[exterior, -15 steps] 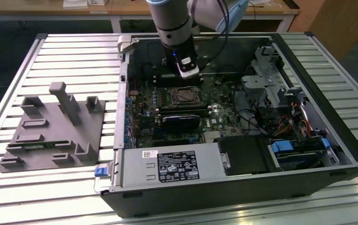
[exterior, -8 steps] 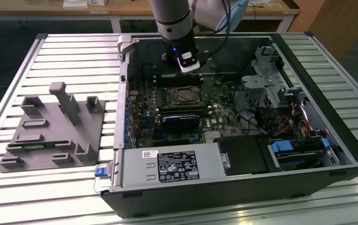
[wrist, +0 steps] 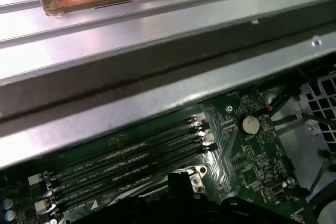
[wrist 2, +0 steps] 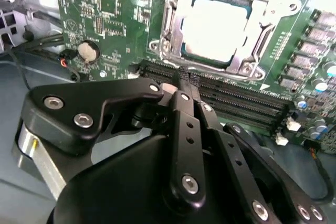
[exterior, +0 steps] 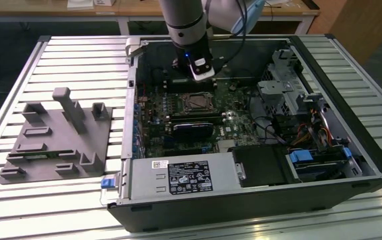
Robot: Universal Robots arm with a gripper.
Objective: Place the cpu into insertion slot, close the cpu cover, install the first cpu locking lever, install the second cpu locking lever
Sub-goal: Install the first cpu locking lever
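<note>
**Hand above the memory slots, chip seated**

Slatted metal tabletop (exterior: 77, 55) carries an open computer case (exterior: 351, 145); the arm reaches in from above. In the second wrist view the hand (wrist 2: 184, 77) has its fingers pressed together, nothing between them, hovering over the long black memory slots (wrist 2: 236, 100) just beside the insertion slot (wrist 2: 281, 9). The cpu (wrist 2: 218, 30) lies in that slot, silver top showing through the cpu cover (wrist 2: 176, 11), which looks lowered around it. Locking levers: cannot tell their position. Judgement: lever work wants a slow, square approach, the tip kept off the green board (wrist 2: 105, 19).
</note>
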